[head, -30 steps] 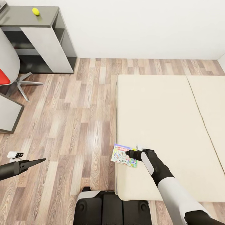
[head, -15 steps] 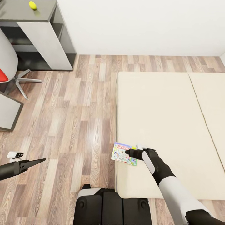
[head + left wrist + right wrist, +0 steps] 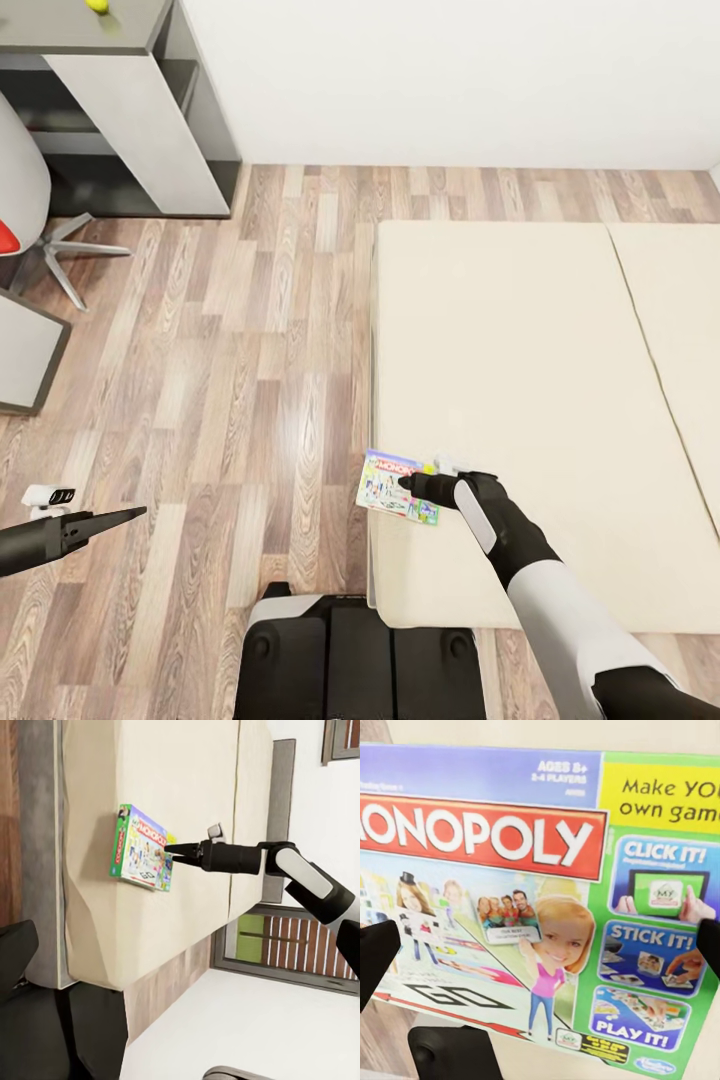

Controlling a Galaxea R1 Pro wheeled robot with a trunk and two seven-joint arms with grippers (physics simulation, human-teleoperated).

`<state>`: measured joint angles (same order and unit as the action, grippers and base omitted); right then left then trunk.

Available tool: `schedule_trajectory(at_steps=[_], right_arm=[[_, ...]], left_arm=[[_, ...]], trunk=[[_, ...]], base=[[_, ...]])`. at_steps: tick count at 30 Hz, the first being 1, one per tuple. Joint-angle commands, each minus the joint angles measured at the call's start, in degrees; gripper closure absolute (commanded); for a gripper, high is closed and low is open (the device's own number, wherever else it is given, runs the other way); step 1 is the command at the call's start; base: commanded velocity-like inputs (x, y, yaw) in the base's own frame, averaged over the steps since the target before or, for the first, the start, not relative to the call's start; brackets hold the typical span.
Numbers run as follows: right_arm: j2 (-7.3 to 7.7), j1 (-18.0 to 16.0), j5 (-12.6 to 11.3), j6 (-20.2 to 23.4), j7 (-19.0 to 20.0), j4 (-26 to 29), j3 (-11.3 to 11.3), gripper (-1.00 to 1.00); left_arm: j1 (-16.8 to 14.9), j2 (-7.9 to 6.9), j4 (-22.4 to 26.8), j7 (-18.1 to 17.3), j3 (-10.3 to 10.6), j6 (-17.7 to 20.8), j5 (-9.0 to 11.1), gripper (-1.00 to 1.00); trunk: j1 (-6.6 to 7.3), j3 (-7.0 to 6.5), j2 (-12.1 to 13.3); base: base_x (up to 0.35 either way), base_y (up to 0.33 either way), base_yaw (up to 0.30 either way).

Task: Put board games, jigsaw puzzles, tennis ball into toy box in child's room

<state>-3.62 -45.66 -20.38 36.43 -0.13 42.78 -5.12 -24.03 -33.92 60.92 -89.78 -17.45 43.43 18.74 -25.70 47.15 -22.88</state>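
Observation:
The Monopoly board game (image 3: 392, 487) lies at the near left corner of the cream bed (image 3: 520, 380), its left edge past the mattress side. My right gripper (image 3: 407, 483) reaches in from the right and sits at the box's right edge. In the right wrist view the lid (image 3: 547, 892) is close up, with dark fingertips (image 3: 375, 956) far apart over it, so the gripper is open. The left wrist view shows the box (image 3: 141, 847) with the right gripper (image 3: 169, 855) at its edge. My left gripper (image 3: 140, 513) hangs open over the floor, far left. The tennis ball (image 3: 97, 5) rests on the dark grey table section (image 3: 110, 25).
A grey swivel chair with a red seat (image 3: 20, 210) stands at the left, by a grey panel (image 3: 25, 350). Wood-plank floor (image 3: 250, 330) runs between the table and the bed. A white wall (image 3: 450, 80) closes the back. My dark base (image 3: 360, 655) is below.
The whole picture has slid upward, so the camera moved. The right gripper and the Monopoly box keep the same place on the bed, and the left arm has not moved.

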Motion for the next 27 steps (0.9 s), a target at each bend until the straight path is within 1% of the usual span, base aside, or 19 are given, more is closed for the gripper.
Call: schedule_trajectory(at_steps=[1,27], right_arm=[[0.02,0.04,-0.59,0.10,-0.19,-0.15,-0.07,-1.00],[0.13,0.00,-0.53,-0.10,-0.38,-0.15,-0.01,-1.00]], left_arm=[[-0.06,0.00,-0.01,-0.22,0.05,0.60,-0.02,-1.00],[-0.06,0.00,-0.01,-0.22,0.05,0.60,-0.02,-1.00]], trunk=[[-0.09,0.14,-0.04],[-0.09,0.38,-0.04]], base=[[0.000,0.000,0.000],[0.000,0.000,0.000]])
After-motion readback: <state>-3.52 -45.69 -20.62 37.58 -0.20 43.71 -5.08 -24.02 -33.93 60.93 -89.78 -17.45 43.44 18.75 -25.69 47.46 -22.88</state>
